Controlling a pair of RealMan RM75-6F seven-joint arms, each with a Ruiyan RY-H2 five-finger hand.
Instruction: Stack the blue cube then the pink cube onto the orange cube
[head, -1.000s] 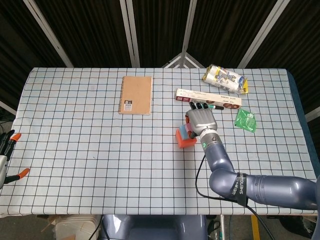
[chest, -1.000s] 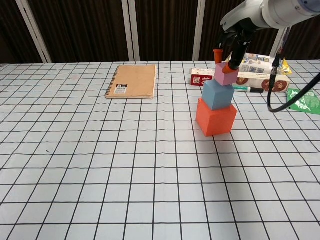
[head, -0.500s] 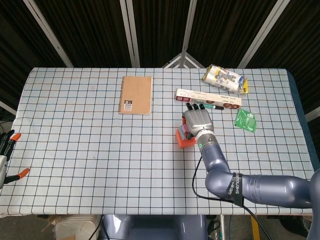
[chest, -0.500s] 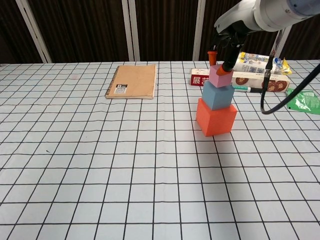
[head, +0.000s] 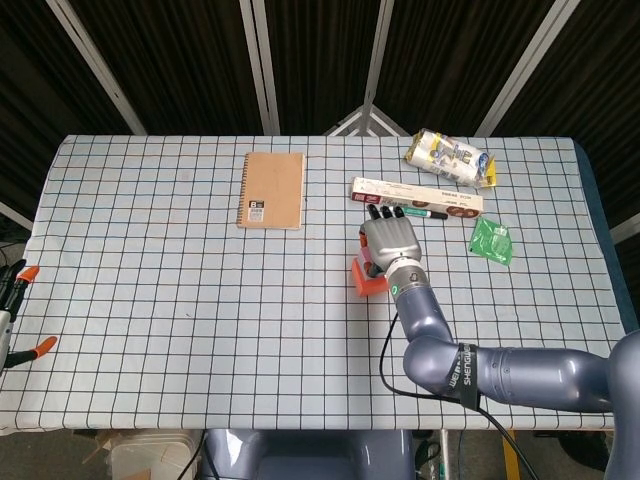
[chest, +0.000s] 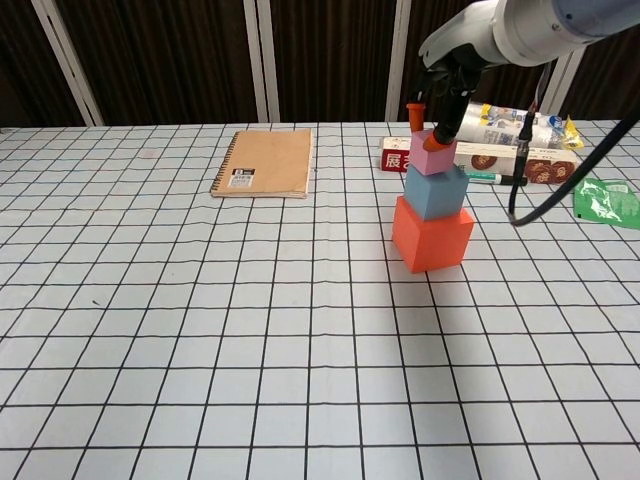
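Observation:
The orange cube (chest: 432, 235) stands on the checked tablecloth with the blue cube (chest: 435, 190) on top of it. The pink cube (chest: 431, 156) sits on the blue cube, towards its left side, and my right hand (chest: 443, 92) pinches it from above with orange-tipped fingers. In the head view my right hand (head: 391, 241) covers the stack, so only part of the orange cube (head: 361, 281) shows beside it. My left hand (head: 12, 310) shows only at the far left edge, off the table, with its fingers apart and holding nothing.
A brown notebook (chest: 262, 162) lies at the back left. Behind the stack lie a long red-and-white box (head: 416, 195) and a pen (chest: 495, 179). A green packet (head: 491, 240) and a snack bag (head: 450, 156) lie at the back right.
My right hand has carried the pink cube a little to the left across the top of the blue cube. The left hand has not moved.

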